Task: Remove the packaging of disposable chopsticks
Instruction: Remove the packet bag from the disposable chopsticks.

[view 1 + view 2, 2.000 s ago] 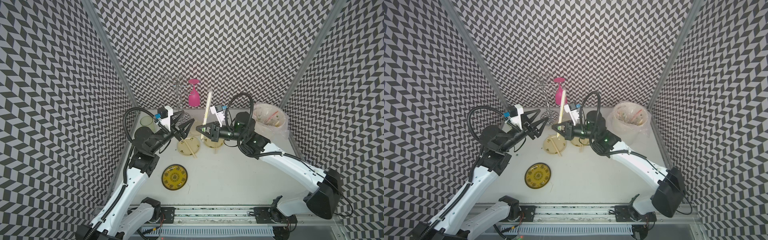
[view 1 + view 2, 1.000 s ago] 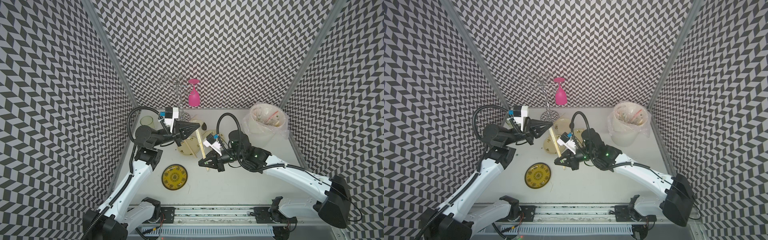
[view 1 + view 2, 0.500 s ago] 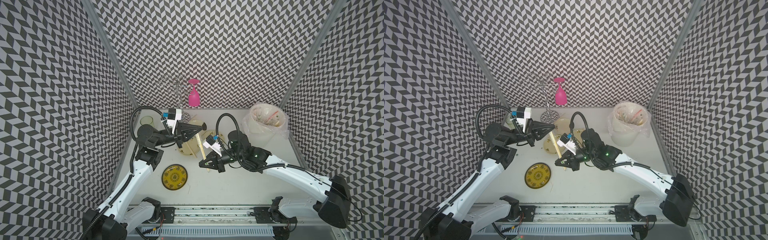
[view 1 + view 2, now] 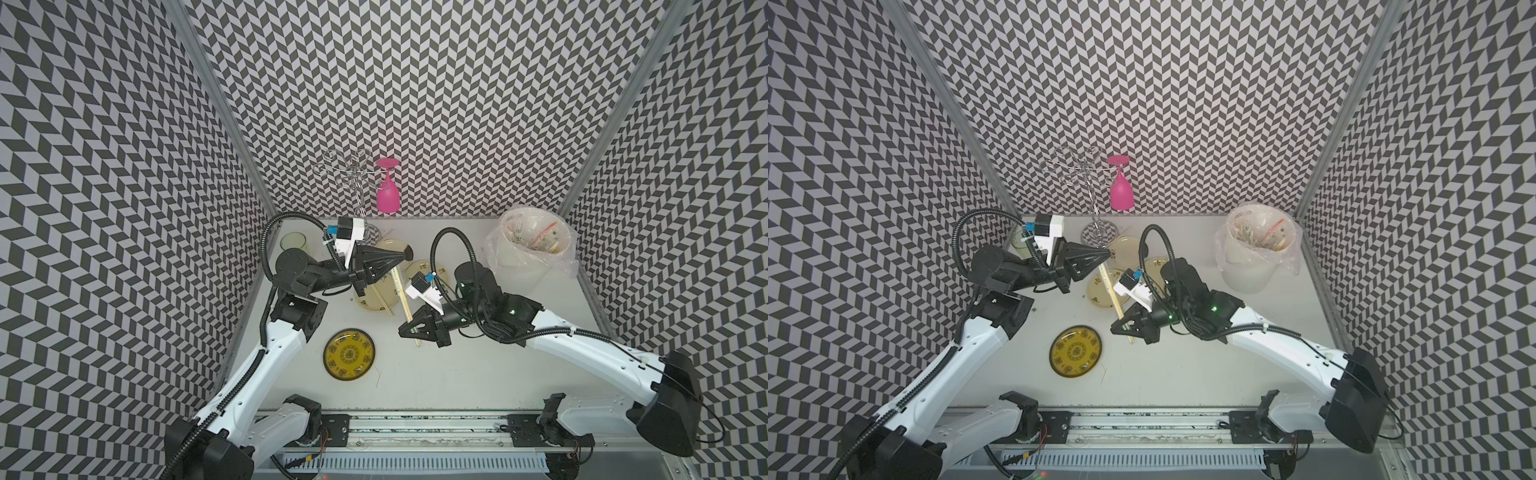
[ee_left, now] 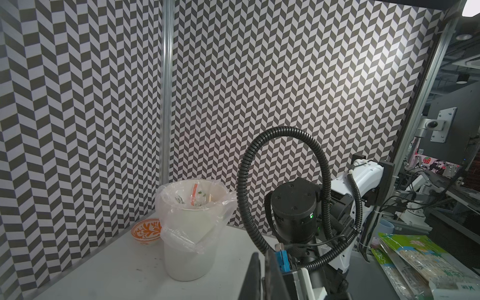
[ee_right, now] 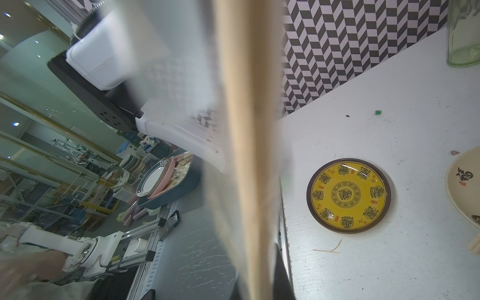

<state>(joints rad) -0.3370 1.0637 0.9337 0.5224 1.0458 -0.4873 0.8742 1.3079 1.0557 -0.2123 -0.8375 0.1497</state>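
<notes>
Left tool [image 4: 403, 257]: pressed together on the upper end of the packaging [image 4: 397, 281], above the cream plates [image 4: 368, 305] at the back of the counter [image 4: 478, 374]. Two seconds ago it stood spread and empty, farther left.
Right tool [image 4: 406, 332]: pinching the lower part of the disposable chopsticks [image 4: 406, 312], with their tip poking out past it toward the front.
Chopsticks and sleeve: one slanted line between the two tools in both top views, the clear printed sleeve [image 4: 1106, 280] on the upper stretch and bare tan wood [image 4: 1119, 309] below.
Change over two seconds: the pair stood almost upright near the back wall. The right arm has since come forward and tipped it.
Last half second: both tools hardly shifted.
Right wrist view: a blurred tan stick [image 6: 246, 155] crosses close to the lens.
Second pair [image 4: 382, 301]: lying on a cream plate, unmoved.
Yellow plate [image 4: 349, 359]: unmoved, near the front.
Lined bin [image 4: 519, 272]: same back corner.
</notes>
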